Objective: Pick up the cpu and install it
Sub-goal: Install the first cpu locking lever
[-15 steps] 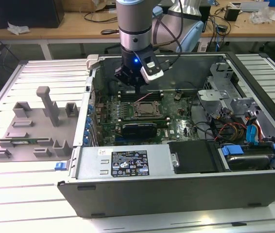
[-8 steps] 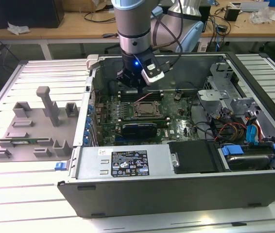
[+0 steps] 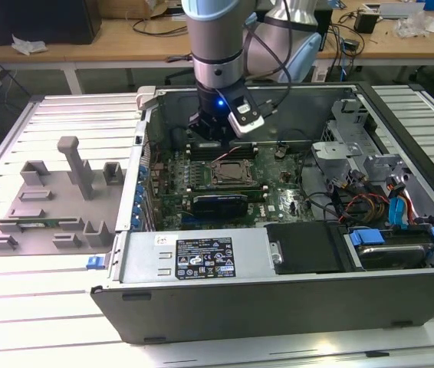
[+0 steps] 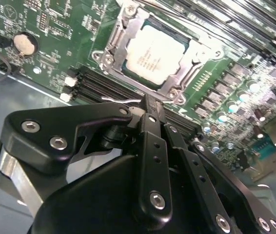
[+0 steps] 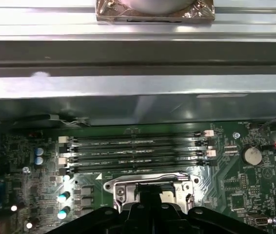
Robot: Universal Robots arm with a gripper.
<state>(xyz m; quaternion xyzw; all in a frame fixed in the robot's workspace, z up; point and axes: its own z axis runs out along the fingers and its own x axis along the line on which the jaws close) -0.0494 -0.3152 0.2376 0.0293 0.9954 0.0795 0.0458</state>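
A: Found the cpu (image 4: 153,54) seated in its socket (image 4: 128,22) on the motherboard (image 4: 50,24), pale metal top up, inside the open computer case (image 3: 225,303).

B: And the end effector (image 4: 150,105)?

A: Hung over the board just beside the socket, on the memory-slot (image 5: 135,148) side in the exterior view. Fingers drawn in narrow, nothing held between them.

B: Direction from tips to chip?

A: Straight ahead of the fingertips in the second wrist view, apart, not touching. Square part, so no long axis to line up.

B: Fixture tray (image 3: 48,203)?

A: Sat on the bench (image 3: 18,307), well apart, toward the exterior view's left.
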